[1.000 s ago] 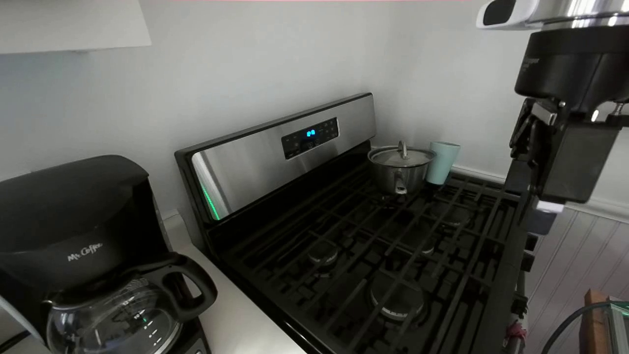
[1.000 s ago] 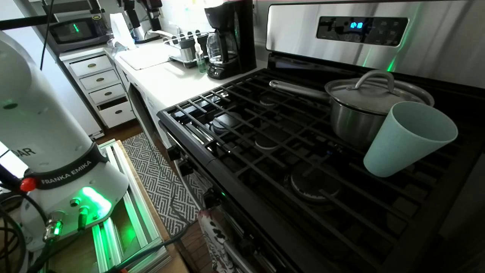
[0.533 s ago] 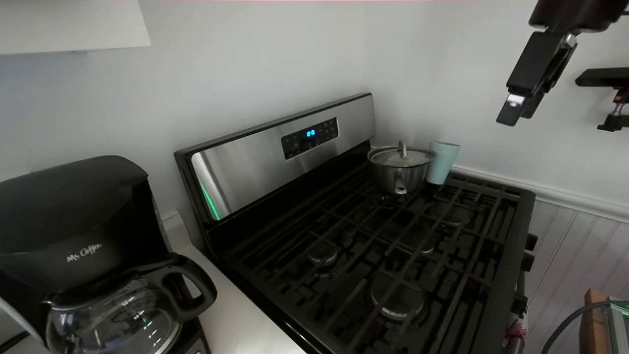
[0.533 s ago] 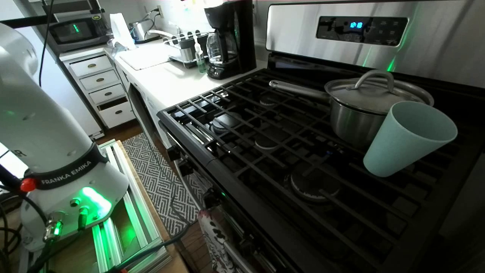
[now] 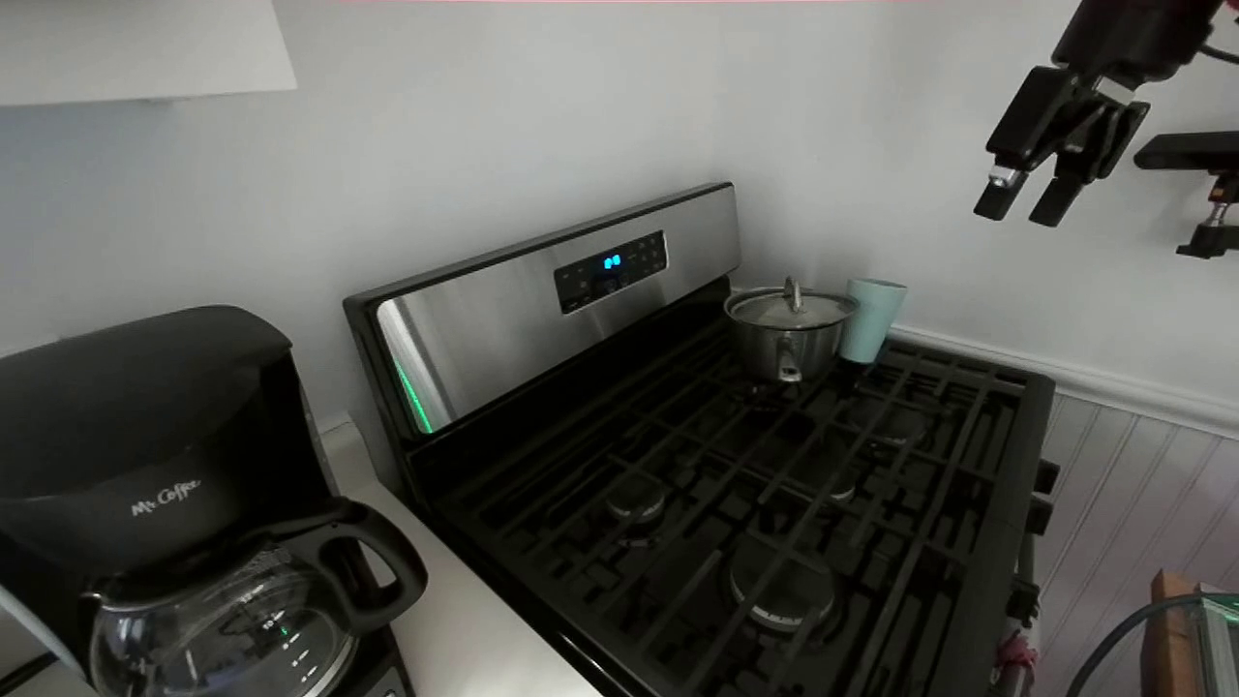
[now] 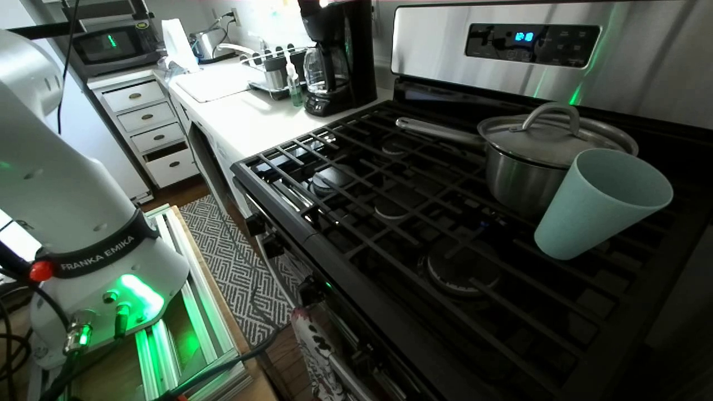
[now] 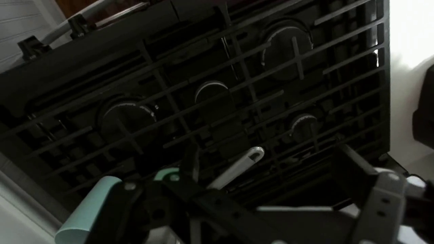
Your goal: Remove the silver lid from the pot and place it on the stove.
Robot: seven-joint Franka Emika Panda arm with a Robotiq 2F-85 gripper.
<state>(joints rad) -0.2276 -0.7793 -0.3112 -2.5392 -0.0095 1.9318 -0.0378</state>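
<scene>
The silver lid, with an arched handle, sits on the pot in both exterior views (image 5: 784, 312) (image 6: 548, 146). The pot stands on the stove's grates near the back panel, also in both exterior views (image 5: 765, 350) (image 6: 515, 186). The black stove has a stainless back panel (image 5: 484, 353) (image 6: 429, 39). My gripper (image 5: 1026, 203) is open and empty, high in the air at the upper right, well apart from the lid. In the wrist view my gripper (image 7: 271, 161) has its fingers wide apart. The pot handle (image 7: 237, 171) shows between them; the gripper hides most of the pot and lid.
A pale teal cup leans close beside the pot in both exterior views (image 5: 874, 321) (image 6: 601, 206). A black coffee maker (image 5: 135, 416) with a glass carafe stands on the counter beside the stove. Walls border the stove behind and at the far side.
My gripper has moved up and away from the camera in an exterior view, and has turned so both fingers show apart. The arm has shifted. The lid, pot and cup have not moved.
</scene>
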